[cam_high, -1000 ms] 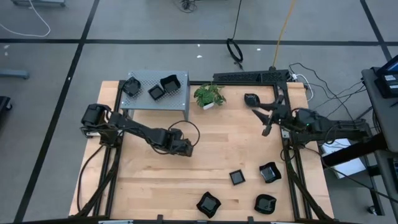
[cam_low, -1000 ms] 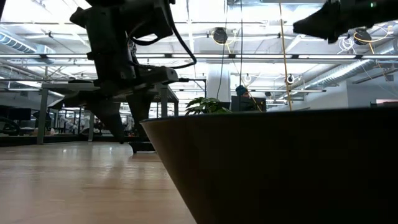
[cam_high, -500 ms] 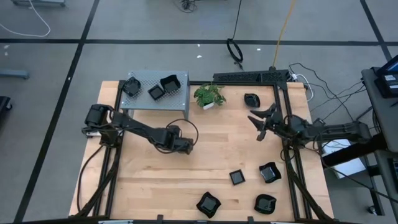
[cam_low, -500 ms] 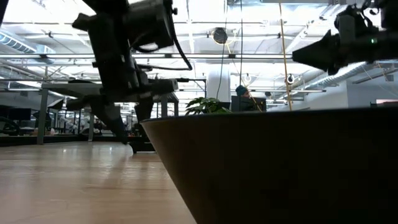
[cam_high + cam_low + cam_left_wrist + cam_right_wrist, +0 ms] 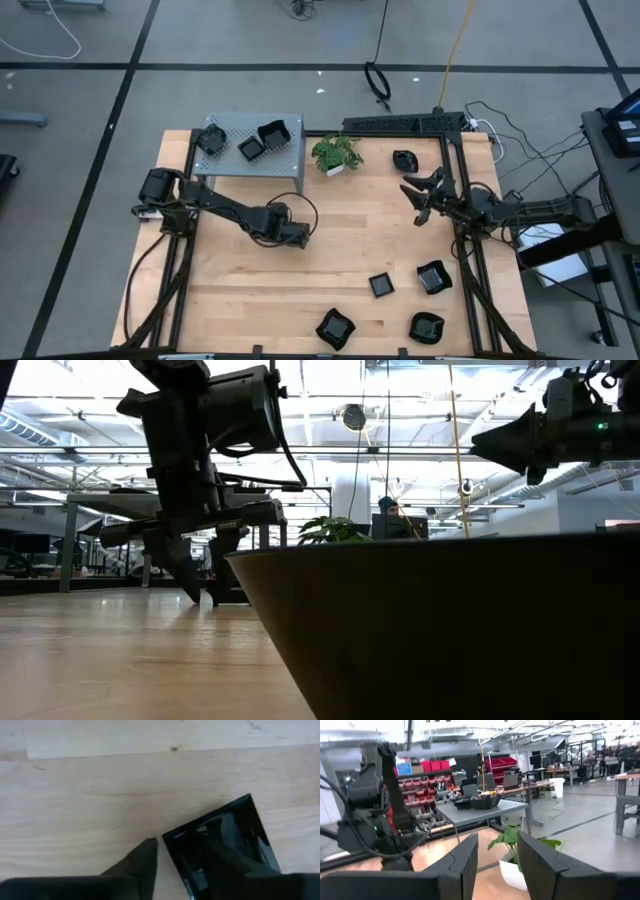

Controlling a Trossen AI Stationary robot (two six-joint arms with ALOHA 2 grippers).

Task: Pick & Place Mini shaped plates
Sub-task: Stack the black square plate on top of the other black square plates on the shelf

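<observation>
My left gripper point(image 5: 296, 236) point(image 5: 177, 842) is open low over the table's middle. It straddles one wall of a square black mini plate point(image 5: 225, 840): one finger inside the dish, one outside near its corner, with a gap showing on the outer side. My right gripper point(image 5: 412, 203) point(image 5: 497, 840) hangs open in the air near the right edge. It is on the near side of another black dish point(image 5: 403, 159) resting on the table. Several more dishes lie near the near right corner point(image 5: 433, 277), point(image 5: 381, 285), point(image 5: 335, 327), point(image 5: 427, 327).
A grey raised platform point(image 5: 235, 165) at the far left carries three black dishes point(image 5: 252, 149). A small green potted plant point(image 5: 337, 153) stands beside it. One dish point(image 5: 430, 630) sits right in front of the low camera and blocks the lower right of that view.
My right gripper has come lower, staying open. My left gripper has sunk slightly toward the table over the square dish.
</observation>
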